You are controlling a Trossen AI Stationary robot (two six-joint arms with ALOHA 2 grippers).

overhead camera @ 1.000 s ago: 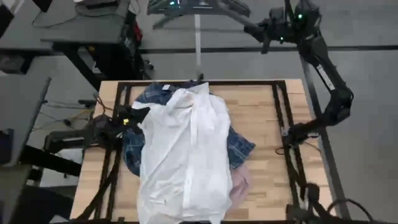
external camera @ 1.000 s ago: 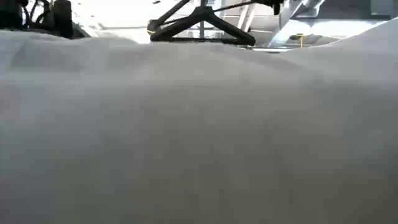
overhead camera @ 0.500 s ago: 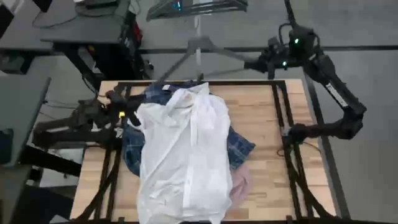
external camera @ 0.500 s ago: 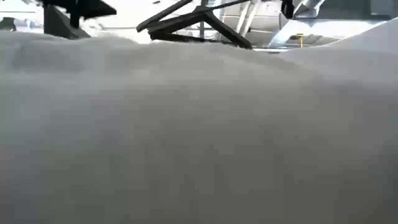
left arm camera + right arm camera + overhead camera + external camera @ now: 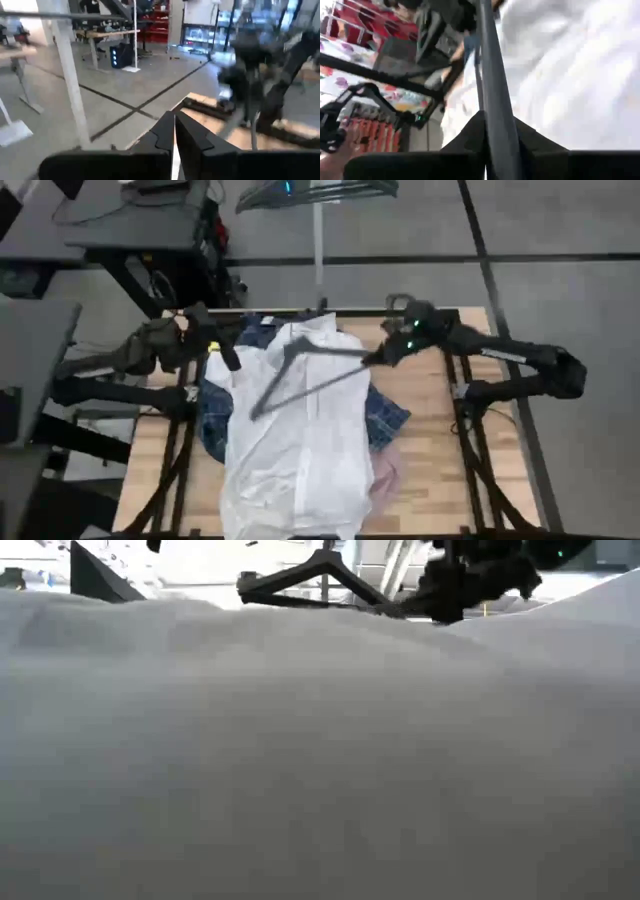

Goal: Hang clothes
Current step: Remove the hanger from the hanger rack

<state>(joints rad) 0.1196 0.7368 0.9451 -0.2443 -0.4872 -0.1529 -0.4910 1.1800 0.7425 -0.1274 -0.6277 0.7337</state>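
Note:
The clothes lie in one heap on the wooden table [image 5: 430, 470]. A white shirt [image 5: 295, 440] is spread on top, a blue plaid one [image 5: 388, 415] peeks out under it, and a pink one [image 5: 387, 480] shows at the near right. The white cloth [image 5: 320, 760] fills the low view. My right gripper [image 5: 383, 354] is shut on a dark hanger [image 5: 300, 375] that reaches out over the white shirt's collar end. My left gripper [image 5: 228, 352], shut and empty, hangs raised by the heap's far left side; its fingers [image 5: 174, 131] are closed together. My right gripper pinches the hanger near one outer end [image 5: 492, 122] between its two fingers. The fingers come from the table's right, slanting a little down, and the held bar runs on along them. The hanger sticks out toward the left over the white shirt; whether it touches the cloth I cannot tell.
A black metal frame [image 5: 452, 370] runs round the tabletop. Beyond the far edge a pale upright pole [image 5: 318, 250] rises to a rack [image 5: 320, 188]. A grey desk [image 5: 100, 220] stands at the far left. Bare wood shows right of the heap.
My right gripper has come down from the rack beyond the far edge toward the heap, rolling as it went, and has carried the hanger over the white shirt. My left gripper has risen from the shirt's left side, staying shut. The clothes have not moved.

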